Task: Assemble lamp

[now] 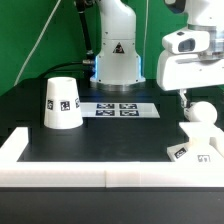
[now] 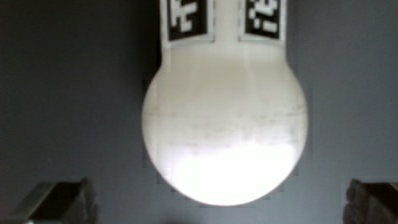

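Observation:
The white bulb (image 1: 200,115) lies on its side just behind the flat square base (image 1: 190,150) at the exterior view's right, near the front wall. The truncated-cone shade (image 1: 60,103) stands on the table at the exterior view's left, tags facing out. My gripper (image 1: 186,97) hangs just above the bulb's head and holds nothing. In the wrist view the bulb (image 2: 222,115) fills the middle, its tagged end far from me. My gripper (image 2: 214,208) is open, with a dark finger (image 2: 54,200) at each side of the round head, apart from it.
The marker board (image 1: 120,108) lies flat at the table's middle back. The white robot pedestal (image 1: 118,55) stands behind it. A raised white wall (image 1: 60,168) runs along the table's front and left edges.

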Controlling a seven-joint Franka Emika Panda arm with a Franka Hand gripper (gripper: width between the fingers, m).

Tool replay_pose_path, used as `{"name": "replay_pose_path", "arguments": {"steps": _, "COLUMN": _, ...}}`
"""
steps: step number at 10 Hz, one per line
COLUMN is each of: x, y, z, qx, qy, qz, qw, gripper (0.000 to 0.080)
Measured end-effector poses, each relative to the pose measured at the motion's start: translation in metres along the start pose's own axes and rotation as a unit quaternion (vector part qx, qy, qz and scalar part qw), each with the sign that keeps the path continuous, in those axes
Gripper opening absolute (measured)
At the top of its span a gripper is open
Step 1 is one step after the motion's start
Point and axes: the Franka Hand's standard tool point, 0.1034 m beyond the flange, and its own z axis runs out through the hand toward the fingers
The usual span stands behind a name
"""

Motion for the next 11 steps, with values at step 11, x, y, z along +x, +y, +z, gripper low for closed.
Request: {"name": "replay_pose_path", "arguments": {"steps": 11, "x": -0.013, "y": 0.0, "z": 0.021, "qx": 0.001, "qy": -0.354, "qz": 0.018, "qw": 0.935, "gripper": 0.0698}}
